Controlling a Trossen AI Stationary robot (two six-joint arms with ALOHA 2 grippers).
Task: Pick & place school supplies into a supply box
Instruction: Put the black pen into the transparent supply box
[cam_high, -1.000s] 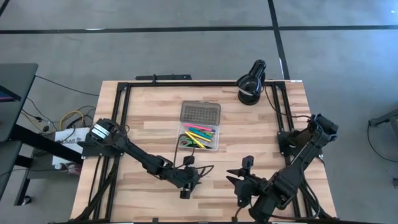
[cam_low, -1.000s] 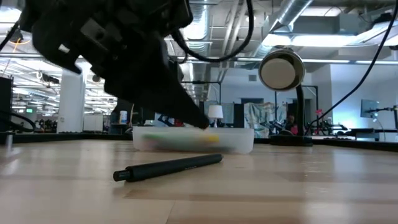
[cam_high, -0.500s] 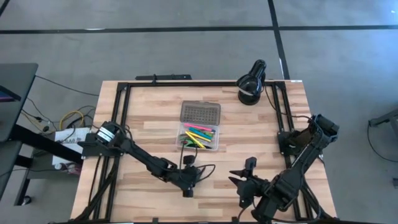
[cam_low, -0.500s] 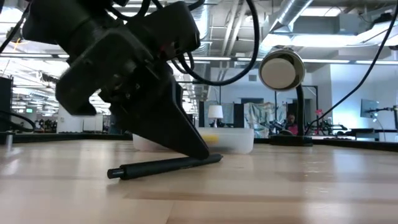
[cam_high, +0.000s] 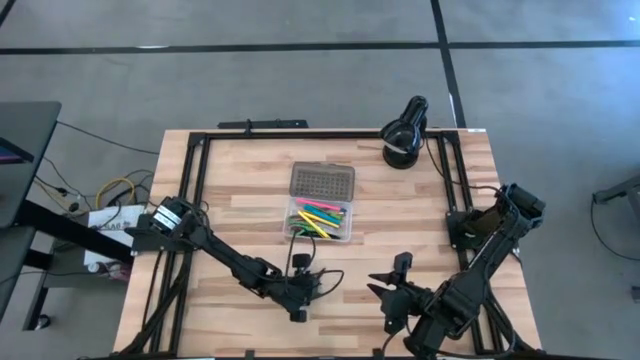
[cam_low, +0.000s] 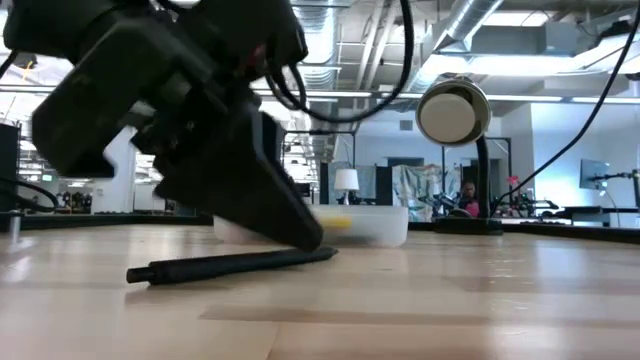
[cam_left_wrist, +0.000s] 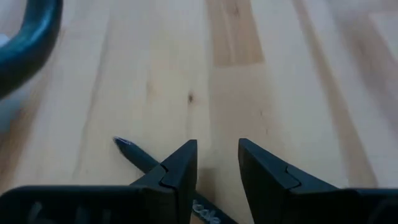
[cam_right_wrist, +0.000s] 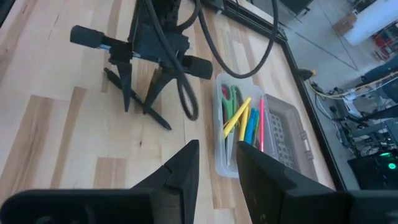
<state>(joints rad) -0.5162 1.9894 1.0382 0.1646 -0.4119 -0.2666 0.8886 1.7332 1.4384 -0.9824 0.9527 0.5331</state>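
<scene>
A black pen (cam_low: 230, 265) lies flat on the wood near the table's near edge, also seen in the right wrist view (cam_right_wrist: 140, 102). My left gripper (cam_left_wrist: 217, 146) stands open over it, pointing down, with a finger on either side of it (cam_right_wrist: 140, 90). The supply box (cam_high: 321, 222) sits at mid-table with its dotted lid (cam_high: 322, 182) folded open toward the far edge. It holds yellow, pink, blue and green pens (cam_right_wrist: 245, 121) and green-handled scissors (cam_right_wrist: 230, 96). My right gripper (cam_right_wrist: 217, 162) waits open above the near right part of the table (cam_high: 397, 272). My left gripper comes at the pen from above, its open fingers across the pen. One fingertip (cam_low: 305, 235) meets the pen near its right end (cam_low: 322, 255). In the wrist view the pen (cam_left_wrist: 137, 154) passes under that finger. The pen lies flat on the table.
A black round lamp (cam_high: 405, 130) stands at the far right corner. A black frame rail (cam_high: 200, 180) runs along the table's sides, and cables trail from both arms. Bare wood lies between the pen and the box.
My left gripper has come down from above the pen until a fingertip reached it, and has shifted slightly toward the table's left. The pen has slid along the table toward the left edge and stays flat.
</scene>
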